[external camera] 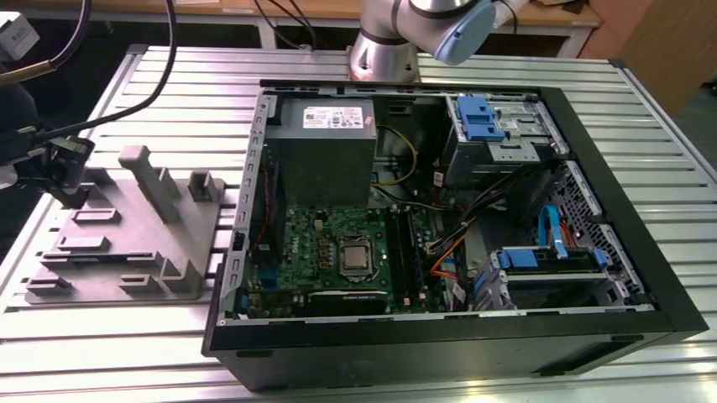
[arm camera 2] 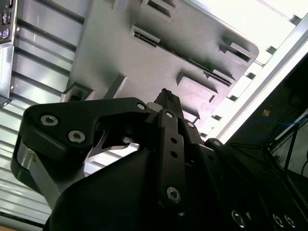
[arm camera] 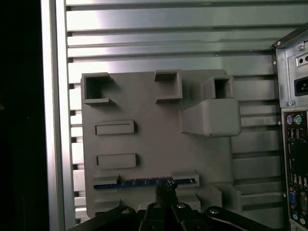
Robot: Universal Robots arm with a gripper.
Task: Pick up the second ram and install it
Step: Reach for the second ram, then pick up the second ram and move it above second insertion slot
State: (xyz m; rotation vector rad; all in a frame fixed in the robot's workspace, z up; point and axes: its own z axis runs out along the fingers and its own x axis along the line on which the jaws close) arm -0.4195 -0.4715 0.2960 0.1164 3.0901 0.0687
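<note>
So the gripper (arm camera: pixel 166 188) is above the grey fixture tray (arm camera: pixel 144 144). Its fingers (arm camera: pixel 162 192) are pinched together on nothing, clear of the second ram (arm camera: pixel 130 183), which sits on edge in a long slot near one border of the tray, so the stick is neither clamped nor lifted out. In the exterior view the gripper (external camera: pixel 62 172) is at the far side of the tray (external camera: pixel 123 252), on the exterior view's left, well apart from the open PC case (external camera: pixel 627 277) and its green motherboard (external camera: pixel 325 243) on the slatted metal table (external camera: pixel 168 75).
</note>
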